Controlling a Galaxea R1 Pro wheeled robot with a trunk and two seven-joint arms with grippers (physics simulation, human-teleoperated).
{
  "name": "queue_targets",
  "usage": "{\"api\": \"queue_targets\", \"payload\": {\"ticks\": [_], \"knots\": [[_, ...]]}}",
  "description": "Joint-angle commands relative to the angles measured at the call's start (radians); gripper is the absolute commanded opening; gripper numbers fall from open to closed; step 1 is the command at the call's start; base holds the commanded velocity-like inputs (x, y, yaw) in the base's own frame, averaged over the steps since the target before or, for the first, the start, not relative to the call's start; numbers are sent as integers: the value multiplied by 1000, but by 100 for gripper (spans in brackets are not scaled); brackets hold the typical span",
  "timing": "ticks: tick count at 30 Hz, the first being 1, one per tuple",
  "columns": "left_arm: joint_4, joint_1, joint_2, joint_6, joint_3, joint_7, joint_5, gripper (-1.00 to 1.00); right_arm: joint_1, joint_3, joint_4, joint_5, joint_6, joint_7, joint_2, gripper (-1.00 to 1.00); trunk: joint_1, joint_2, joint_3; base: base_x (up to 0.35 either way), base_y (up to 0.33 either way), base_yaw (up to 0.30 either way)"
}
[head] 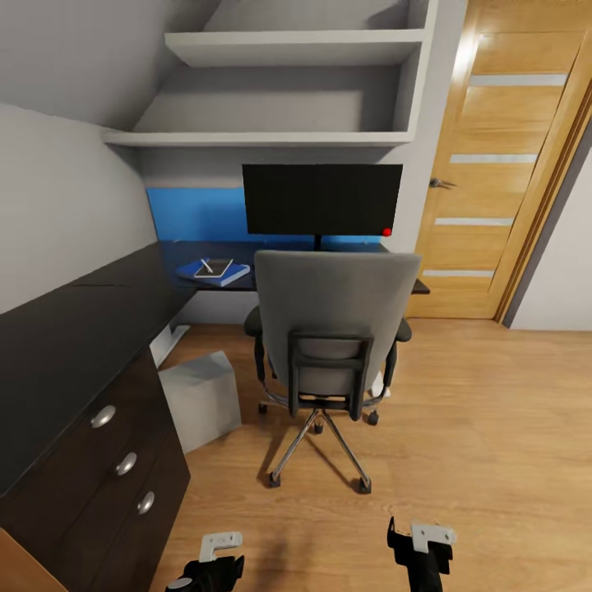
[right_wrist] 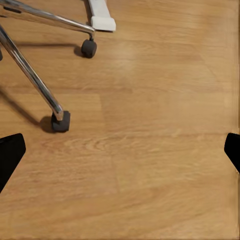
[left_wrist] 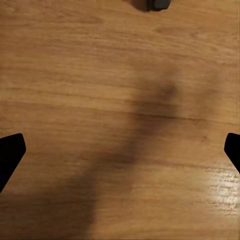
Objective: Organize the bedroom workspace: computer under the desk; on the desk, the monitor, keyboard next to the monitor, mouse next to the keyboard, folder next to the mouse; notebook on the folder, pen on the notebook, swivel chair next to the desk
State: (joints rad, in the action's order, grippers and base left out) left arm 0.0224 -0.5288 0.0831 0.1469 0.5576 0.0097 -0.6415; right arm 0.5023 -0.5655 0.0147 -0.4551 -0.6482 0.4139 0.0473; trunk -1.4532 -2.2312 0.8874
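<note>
The grey swivel chair [head: 333, 316] stands with its back to me, pushed up to the black-topped desk [head: 74, 329]. Behind it, the black monitor [head: 321, 199] stands on the desk before the blue panel. Left of the chair, the blue folder [head: 220, 274] lies on the desk with the dark notebook [head: 217, 265] and the pen [head: 205, 265] on top. The light grey computer [head: 201, 399] sits on the floor by the desk's edge. Keyboard and mouse are hidden. My left gripper [head: 212, 559] [left_wrist: 120, 155] and right gripper [head: 421, 544] [right_wrist: 120, 155] hang open over the floor.
A dark three-drawer cabinet [head: 111, 460] stands under the desk at left. A wooden door [head: 493, 164] is at the right, grey shelves [head: 288, 49] above the desk. The chair's chrome leg [right_wrist: 30, 75] and caster [right_wrist: 61, 122] lie near my right gripper.
</note>
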Motion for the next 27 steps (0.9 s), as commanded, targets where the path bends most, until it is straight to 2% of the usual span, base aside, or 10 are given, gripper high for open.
{"api": "queue_targets", "payload": {"ticks": [1,11,18,21,23,27], "knots": [[-1,-1,0,3,8,1,-7,100,-7,-8,5,-5,-2,4,0,100,4,7,-2,0,0,0],[-1,0,-2,3,7,1,-7,100,-70,-10,10,-5,-1,5,8,100,42,77,-34,-4,0,0],[-1,0,-3,2,7,1,-8,100,-77,-10,10,-4,1,0,21,100,69,126,-56,-259,0,0],[-1,0,-4,3,7,1,-9,100,-77,-10,10,-3,7,-43,20,100,81,147,-65,-334,0,0],[-1,0,-5,3,6,0,-30,100,-77,-9,8,-2,42,-155,13,100,88,161,-71,-334,0,0],[-1,0,-9,3,6,0,-38,100,-81,-9,9,-2,48,-175,13,100,104,189,-84,-162,0,0]]}}
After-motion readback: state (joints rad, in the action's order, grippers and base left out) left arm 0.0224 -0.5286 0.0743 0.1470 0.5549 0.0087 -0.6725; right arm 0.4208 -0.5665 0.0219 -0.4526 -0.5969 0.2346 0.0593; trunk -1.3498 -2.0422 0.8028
